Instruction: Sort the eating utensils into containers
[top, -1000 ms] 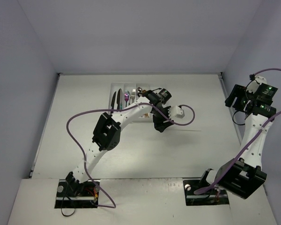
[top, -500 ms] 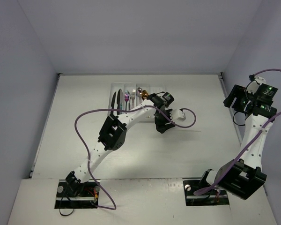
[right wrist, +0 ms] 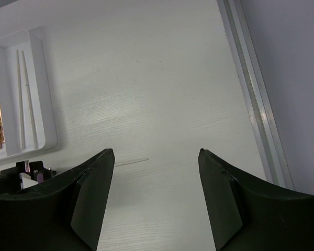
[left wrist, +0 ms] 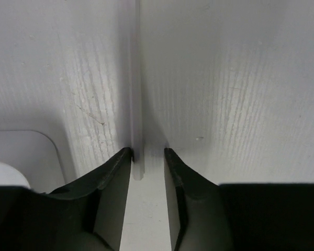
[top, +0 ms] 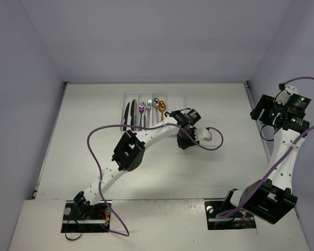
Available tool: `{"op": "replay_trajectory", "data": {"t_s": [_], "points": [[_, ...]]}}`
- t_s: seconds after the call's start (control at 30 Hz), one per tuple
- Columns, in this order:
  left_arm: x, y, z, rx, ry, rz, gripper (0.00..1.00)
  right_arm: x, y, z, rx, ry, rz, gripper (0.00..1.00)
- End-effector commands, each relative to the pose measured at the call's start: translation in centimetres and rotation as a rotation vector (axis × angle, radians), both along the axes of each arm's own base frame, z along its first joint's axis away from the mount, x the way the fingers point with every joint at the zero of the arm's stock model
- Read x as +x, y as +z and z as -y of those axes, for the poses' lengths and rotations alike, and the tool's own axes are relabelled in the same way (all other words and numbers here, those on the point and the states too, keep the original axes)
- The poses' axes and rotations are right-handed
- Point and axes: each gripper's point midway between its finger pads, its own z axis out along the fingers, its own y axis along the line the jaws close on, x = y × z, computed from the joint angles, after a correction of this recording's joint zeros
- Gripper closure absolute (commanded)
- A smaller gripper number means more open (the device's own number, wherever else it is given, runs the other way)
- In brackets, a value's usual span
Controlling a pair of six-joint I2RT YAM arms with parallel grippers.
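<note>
Lying flat, thin pale chopstick [left wrist: 136,94]

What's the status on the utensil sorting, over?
Left gripper low, jaws straddling a chopstick on the table, not clamped. Right gripper open, empty, off right. Tray close by; nothing blocking.

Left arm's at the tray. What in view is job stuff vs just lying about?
Job:
- cutlery tray
- black knives, forks, spoons in it
- two chopsticks in its end compartment
- loose chopstick on the table, between the left gripper fingers

Not job:
- purple cables
- metal rail at the table edge
</note>
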Motion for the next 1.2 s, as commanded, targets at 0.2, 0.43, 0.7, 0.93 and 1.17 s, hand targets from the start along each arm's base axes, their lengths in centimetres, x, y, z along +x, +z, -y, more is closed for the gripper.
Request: {"op": "replay_trajectory", "data": {"t_s": [0.2, 0.43, 0.7, 0.93, 1.17], "points": [[-3.5, 0.8, -0.6, 0.030, 0.012, 0.034, 1.00, 0.3, 3.2, 0.1, -0.057, 0.017, 0.089, 0.38], [-5.4, 6.0, -0.8, -0.050, 0.108, 0.001, 1.00, 1.0, 3.9, 0.0, -0.032, 0.020, 0.104, 0.39], [-5.3, 12.4, -5.4, -0.137, 0.339, -0.051, 1.00, 1.7, 4.9, -0.5, 0.012, 0.026, 0.133, 0.40], [-3.4, 16.8, -8.9, -0.298, 0.613, -0.249, 1.00, 1.7, 4.3, -0.4, 0.041, 0.004, 0.120, 0.40], [0.6, 16.8, -11.7, -0.355, 1.065, -0.505, 1.00, 1.9, 4.2, -0.3, 0.061, -0.012, 0.115, 0.40]]}}
